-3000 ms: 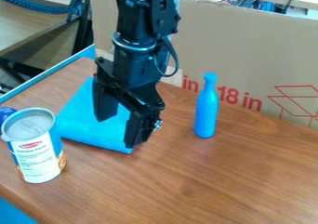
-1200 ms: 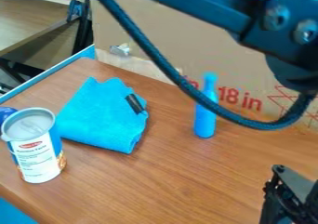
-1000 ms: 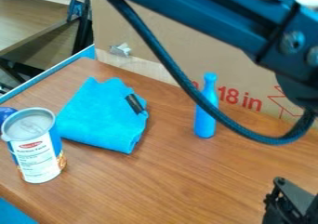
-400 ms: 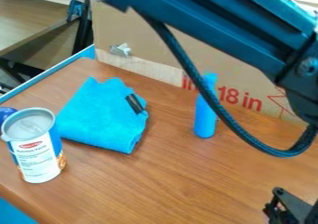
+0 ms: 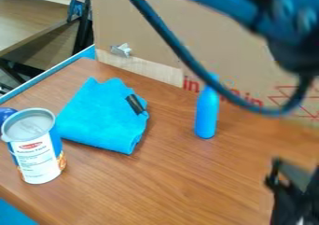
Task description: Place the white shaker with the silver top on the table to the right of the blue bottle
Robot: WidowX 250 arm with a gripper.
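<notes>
Positioning step, I judge; my pincer: gap and hold, I can't tell. Reaching the blue bottle needs travel towards 11 o'clock.

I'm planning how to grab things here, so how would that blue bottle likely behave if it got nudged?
The blue bottle would probably tip fairly easily, since it stands tall on a narrow base. Once down, its rounded sides suggest it could roll across the flat tabletop. Its weight I can't tell.
</notes>
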